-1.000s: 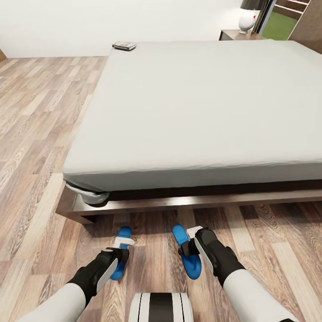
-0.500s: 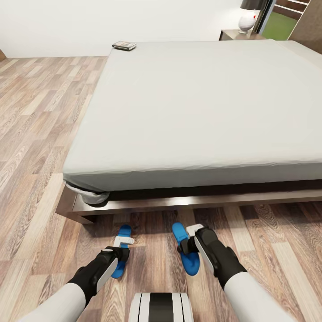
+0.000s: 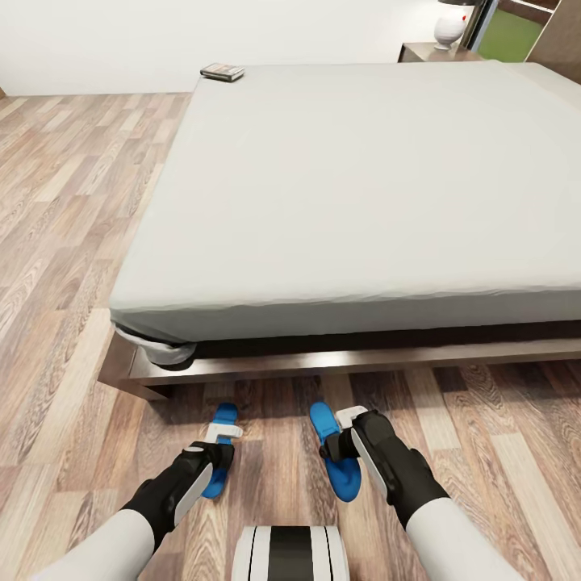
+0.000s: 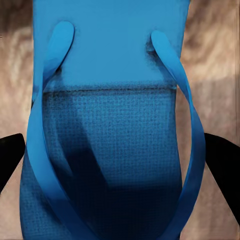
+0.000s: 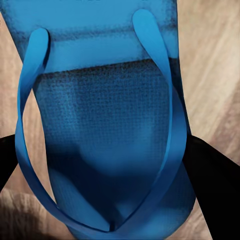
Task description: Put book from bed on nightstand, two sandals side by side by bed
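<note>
A large low platform bed (image 3: 242,367) with a dark brown wooden frame and plain pale grey mattress takes up the middle and right of the head view. A small thin dark-covered book (image 3: 223,73) lies at its far corner, upper left of centre. In the upper right corner a dark brown nightstand (image 3: 432,53) carries a white-based lamp (image 3: 449,28). Light brown wood-plank floor (image 3: 64,242) spreads across the left and along the bottom.

Low in the frame, just before the bed frame, two flat bright blue sandals lie near each other but apart. The left gripper (image 3: 219,444) sits over the left sandal (image 3: 223,417), the right gripper (image 3: 343,432) over the right sandal (image 3: 339,476). In each wrist view the black fingers (image 4: 222,160) (image 5: 212,180) flank the sandal's sides; whether they clamp it cannot be told.
</note>
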You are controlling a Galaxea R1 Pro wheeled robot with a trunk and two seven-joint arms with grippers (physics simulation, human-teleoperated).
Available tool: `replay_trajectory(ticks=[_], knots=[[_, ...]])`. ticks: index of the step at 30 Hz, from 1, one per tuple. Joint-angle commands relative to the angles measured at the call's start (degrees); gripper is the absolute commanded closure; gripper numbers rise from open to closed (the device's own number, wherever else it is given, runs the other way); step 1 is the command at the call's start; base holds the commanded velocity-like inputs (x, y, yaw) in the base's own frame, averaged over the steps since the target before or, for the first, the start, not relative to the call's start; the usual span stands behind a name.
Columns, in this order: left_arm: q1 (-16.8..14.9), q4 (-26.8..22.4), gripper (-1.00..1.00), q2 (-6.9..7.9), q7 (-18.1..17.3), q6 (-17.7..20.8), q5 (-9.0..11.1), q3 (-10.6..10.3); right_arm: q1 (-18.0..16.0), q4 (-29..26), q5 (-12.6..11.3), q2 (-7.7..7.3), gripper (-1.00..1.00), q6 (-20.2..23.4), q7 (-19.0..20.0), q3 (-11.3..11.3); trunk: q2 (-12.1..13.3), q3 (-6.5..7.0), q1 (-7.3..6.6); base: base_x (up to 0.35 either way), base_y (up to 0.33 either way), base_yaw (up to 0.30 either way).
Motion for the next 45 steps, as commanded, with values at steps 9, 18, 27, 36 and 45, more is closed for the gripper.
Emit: replay_trajectory(ticks=[9, 18, 27, 36, 45], knots=[[0.02, -0.52, 1.00, 0.05, 0.53, -2.81, 0.33, -0.51, -0.01, -0.08, 0.04, -0.16, 1.00, 0.27, 0.12, -0.01, -0.05, -0.70, 0.07, 0.000, 0.000, 0.000], [-0.03, -0.78, 1.00, 0.11, 0.57, -4.81, 0.31, -0.52, -0.01, -0.07, 0.11, -0.08, 1.00, 0.33, 0.06, 0.00, -0.08, -1.14, 0.12, 0.000, 0.000, 0.000], [0.03, -0.61, 1.00, 0.07, 0.58, -6.03, 0.31, -0.60, -0.01, -0.23, 0.12, -0.12, 1.00, 0.27, 0.06, -0.02, -0.12, -1.81, 0.20, 0.000, 0.000, 0.000], [0.04, -0.38, 1.00, 0.06, 0.58, -7.78, 0.23, -0.81, -0.01, -0.25, 0.12, -0.10, 1.00, 0.27, 0.04, 0.04, -0.16, -2.47, 0.27, 0.000, 0.000, 0.000], [0.04, -0.48, 1.00, 0.11, 0.57, -8.58, 0.24, -0.71, -0.01, -0.25, 0.13, -0.02, 1.00, 0.27, 0.04, 0.07, -0.23, -3.58, 0.40, 0.000, 0.000, 0.000]])
